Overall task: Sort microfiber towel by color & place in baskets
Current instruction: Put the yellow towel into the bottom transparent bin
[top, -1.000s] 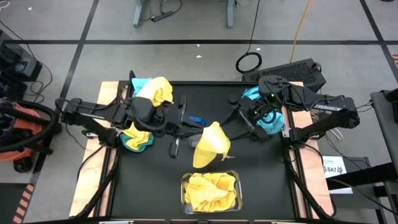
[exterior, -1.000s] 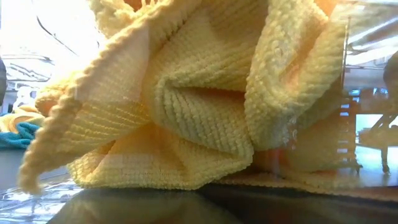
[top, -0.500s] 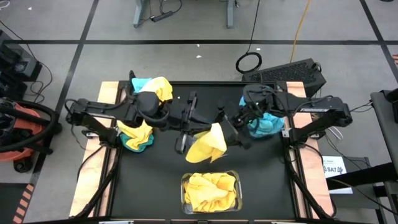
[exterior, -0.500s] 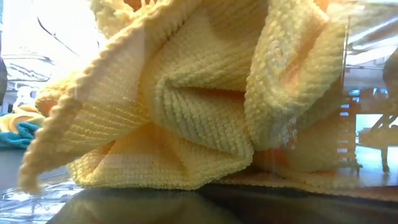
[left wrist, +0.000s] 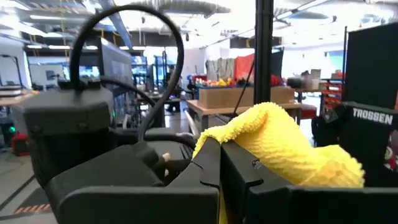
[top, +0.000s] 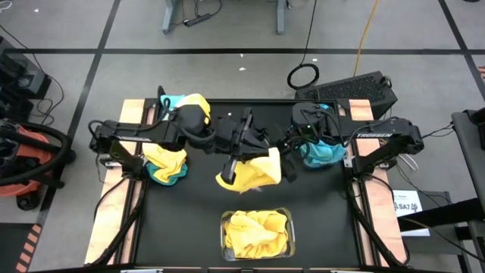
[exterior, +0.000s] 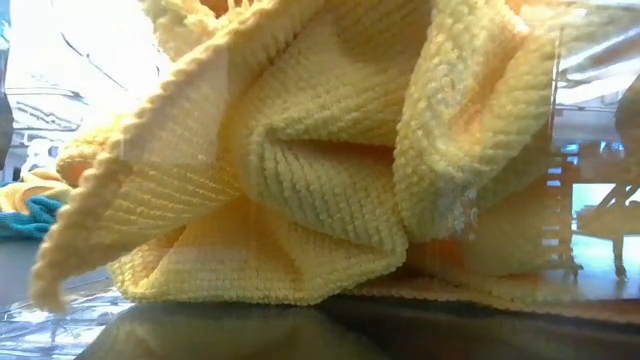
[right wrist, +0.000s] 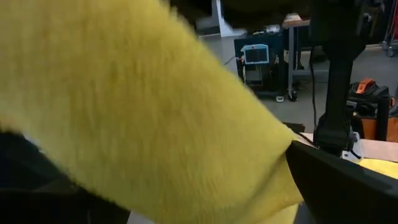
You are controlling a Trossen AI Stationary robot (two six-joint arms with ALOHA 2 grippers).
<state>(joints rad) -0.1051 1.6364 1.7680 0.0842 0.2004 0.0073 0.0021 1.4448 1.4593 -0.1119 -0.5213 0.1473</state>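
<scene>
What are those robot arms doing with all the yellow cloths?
They are sorting towels by color. The left pincer is shut on a yellow towel, holding it above the middle of the table. The right pincer is open right beside that towel. A clear basket at the table's front edge already holds yellow towels. More yellow and teal towels wait at both sides.

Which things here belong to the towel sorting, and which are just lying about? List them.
Job:
- yellow towel, held by the left gripper
- right gripper, beside it
- basket of yellow towels
- teal towels
- mixed pile

Lying about:
- black box
- cable coil
- vacuum
</scene>
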